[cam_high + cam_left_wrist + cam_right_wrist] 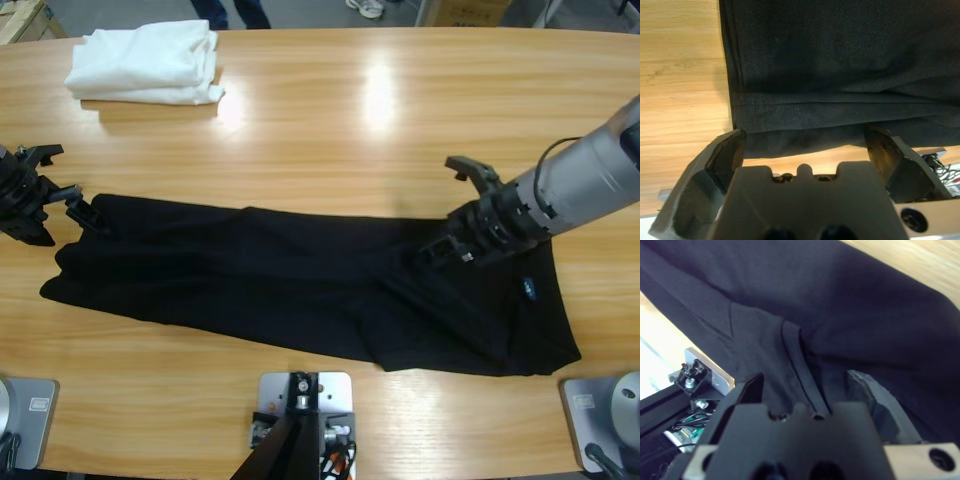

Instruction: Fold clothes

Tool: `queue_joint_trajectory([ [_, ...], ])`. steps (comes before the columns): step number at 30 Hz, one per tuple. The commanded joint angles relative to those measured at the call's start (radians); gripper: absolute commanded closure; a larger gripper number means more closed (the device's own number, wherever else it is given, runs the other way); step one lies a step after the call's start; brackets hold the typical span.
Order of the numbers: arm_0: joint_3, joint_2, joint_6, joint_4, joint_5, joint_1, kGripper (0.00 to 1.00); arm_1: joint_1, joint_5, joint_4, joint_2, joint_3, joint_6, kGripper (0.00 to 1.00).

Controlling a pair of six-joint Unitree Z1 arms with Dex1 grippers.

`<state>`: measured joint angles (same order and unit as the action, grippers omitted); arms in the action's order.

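Note:
The black trousers lie flat across the table's front half, folded lengthwise into a long band, with their small blue waist tag [527,288] near the right end. My left gripper [62,182] stands open at the trousers' left end. In the left wrist view the hemmed edge [805,112] lies just in front of the left gripper [805,142], between the spread jaw tips. My right gripper [455,208] hovers open over the trousers' upper right part. The right wrist view shows the right gripper [807,382] above dark cloth [865,305] and a stitched fold [795,355].
A folded white garment pile [145,62] rests at the table's back left. Bare wood [380,120] stretches behind the trousers. People's feet [365,8] show beyond the far edge. The rig's frame [700,375] appears at the right wrist view's lower left.

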<state>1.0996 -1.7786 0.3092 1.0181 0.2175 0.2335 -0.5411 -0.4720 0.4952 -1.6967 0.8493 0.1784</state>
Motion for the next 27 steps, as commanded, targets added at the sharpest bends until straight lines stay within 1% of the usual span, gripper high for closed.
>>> queue_joint_trajectory([
  [1, -0.047, 0.015, 0.004, -0.013, 0.013, -0.008, 0.082, -0.011, -0.032, -0.076, -0.114, -0.035, -0.032, 0.398],
  [2, -0.052, 0.015, 0.002, -0.014, 0.012, -0.008, 0.082, -0.011, -0.037, -0.083, -0.122, -0.035, -0.033, 0.448],
  [4, -0.062, 0.015, -0.001, -0.02, 0.011, -0.008, 0.082, -0.011, -0.042, -0.091, -0.129, -0.037, -0.039, 0.511],
  [5, -0.065, 0.015, -0.001, -0.023, 0.011, -0.008, 0.082, -0.011, -0.046, -0.092, -0.128, -0.037, -0.043, 0.525],
  [6, -0.068, 0.014, -0.001, -0.026, 0.011, -0.008, 0.082, -0.011, -0.053, -0.092, -0.128, -0.037, -0.05, 0.566],
  [8, -0.07, 0.014, -0.001, -0.03, 0.011, -0.008, 0.082, -0.011, -0.057, -0.091, -0.119, -0.038, -0.062, 0.776],
  [9, -0.07, 0.015, -0.001, -0.031, 0.011, -0.008, 0.082, -0.011, -0.061, -0.091, -0.107, -0.039, -0.065, 0.909],
  [10, -0.07, 0.014, -0.001, -0.032, 0.011, -0.008, 0.082, -0.011, -0.064, -0.089, -0.095, -0.041, -0.068, 0.995],
  [16, -0.072, 0.011, -0.001, -0.035, 0.011, -0.006, 0.078, -0.016, -0.046, -0.066, -0.036, -0.035, -0.076, 1.0],
  [19, -0.073, 0.014, -0.001, -0.035, 0.011, -0.003, 0.078, -0.057, 0.011, 0.012, 0.02, 0.0, -0.074, 1.0],
  [21, -0.074, 0.013, -0.001, -0.037, 0.011, -0.002, 0.078, -0.088, 0.039, 0.072, 0.037, 0.06, -0.075, 1.0],
  [25, -0.079, 0.011, -0.001, -0.043, 0.012, 0.005, 0.076, -0.129, 0.055, 0.121, -0.015, 0.172, -0.113, 1.0],
  [27, -0.081, 0.011, -0.001, -0.043, 0.013, 0.007, 0.045, -0.143, 0.068, 0.16, -0.064, 0.238, -0.152, 1.0],
])
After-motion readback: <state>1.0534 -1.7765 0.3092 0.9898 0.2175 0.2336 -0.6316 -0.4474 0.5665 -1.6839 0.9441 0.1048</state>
